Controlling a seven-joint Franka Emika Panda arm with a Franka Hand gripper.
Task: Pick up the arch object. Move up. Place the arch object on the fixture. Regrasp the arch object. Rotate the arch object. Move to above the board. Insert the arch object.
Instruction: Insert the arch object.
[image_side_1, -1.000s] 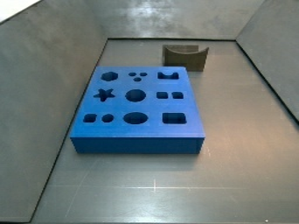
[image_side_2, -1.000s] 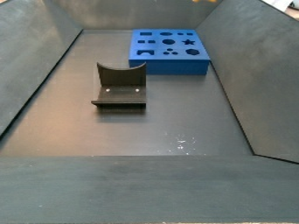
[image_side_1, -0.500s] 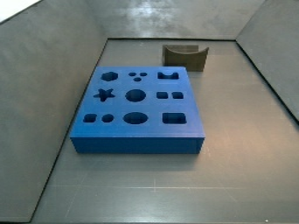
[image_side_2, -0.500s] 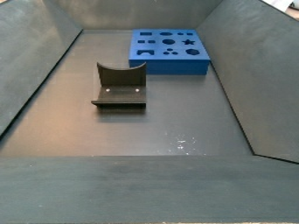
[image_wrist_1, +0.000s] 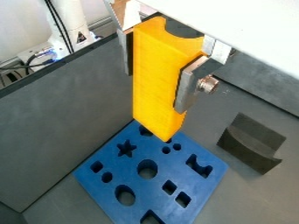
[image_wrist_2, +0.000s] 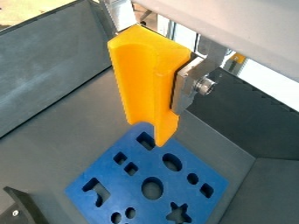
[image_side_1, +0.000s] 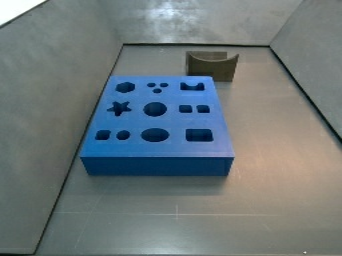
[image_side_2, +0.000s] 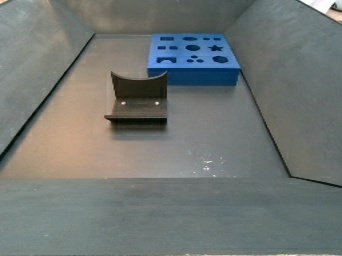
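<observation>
Nothing on the table shifts in either side view since earlier frames: board (image_side_1: 158, 125) and fixture (image_side_2: 136, 98) lie unchanged. High over the board, the pincer (image_wrist_1: 163, 61) pinches the arch object (image_wrist_1: 160, 77) upright. Judged next: align it squarely over the arch hole before lowering. Fixture sits empty at the board's 1 o'clock.

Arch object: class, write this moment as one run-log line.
gripper: shut on arch object, high above board | board holes: unfilled | fixture: empty, apart from board | side views: gripper out of frame
</observation>
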